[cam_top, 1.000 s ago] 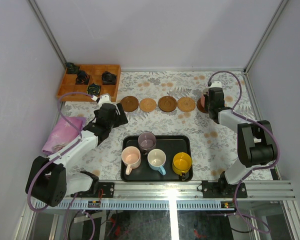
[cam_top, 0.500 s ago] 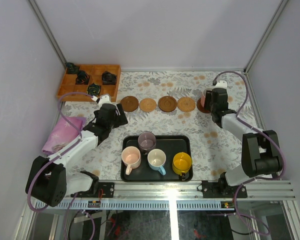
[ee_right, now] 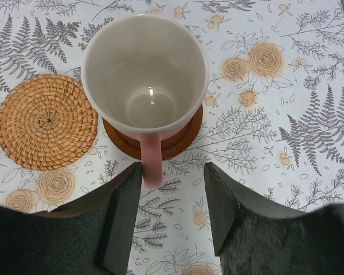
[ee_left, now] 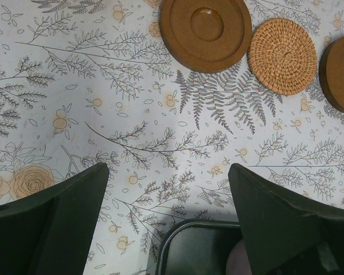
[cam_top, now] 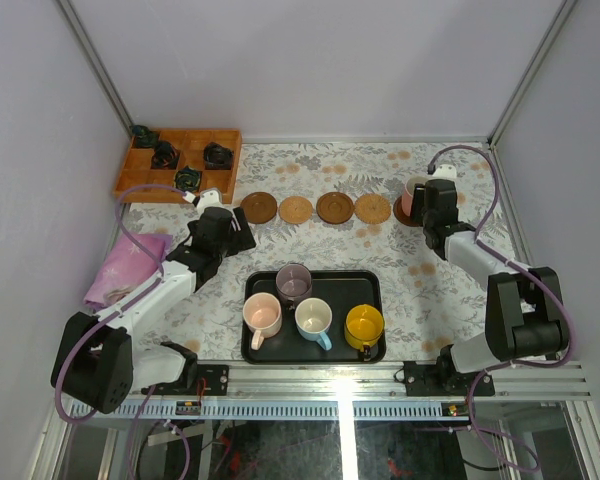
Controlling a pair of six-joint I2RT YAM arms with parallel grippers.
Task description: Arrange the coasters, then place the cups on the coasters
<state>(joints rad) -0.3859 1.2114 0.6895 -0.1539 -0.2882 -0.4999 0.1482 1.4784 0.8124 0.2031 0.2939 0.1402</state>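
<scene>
We find the right claw (ee_right: 172, 172) with its jaws partly apart and holding nothing. The salmon-pink cup (ee_right: 144, 80) stands upright directly ahead of this claw, seated on a dark wooden coaster (ee_right: 186, 140), with its handle pointing back toward the claw. The end of the handle lies just beside the tip of one finger (ee_right: 120, 217); we cannot tell whether the two touch. A woven coaster (ee_right: 46, 121) lies ahead of the claw and to the left in its wrist view, just beside the occupied coaster. We find the left claw (ee_left: 166, 177) with its jaws wide apart and nothing between them, above the floral tablecloth (ee_left: 74, 86). Ahead of this claw lie a bare dark coaster (ee_left: 205, 31), a second woven coaster (ee_left: 282, 55) to its right, and the edge of a further dark coaster (ee_left: 339, 74) beyond that. A corner of the black tray (ee_left: 195, 252) shows just behind the fingertips. In the overhead view the tray lies between the two claws, nearer the arm bases, and carries the peach-pink cup (cam_top: 262, 315), the mauve-grey cup (cam_top: 294, 283), the light blue cup (cam_top: 313, 318) and the yellow cup (cam_top: 364, 325), all upright.
</scene>
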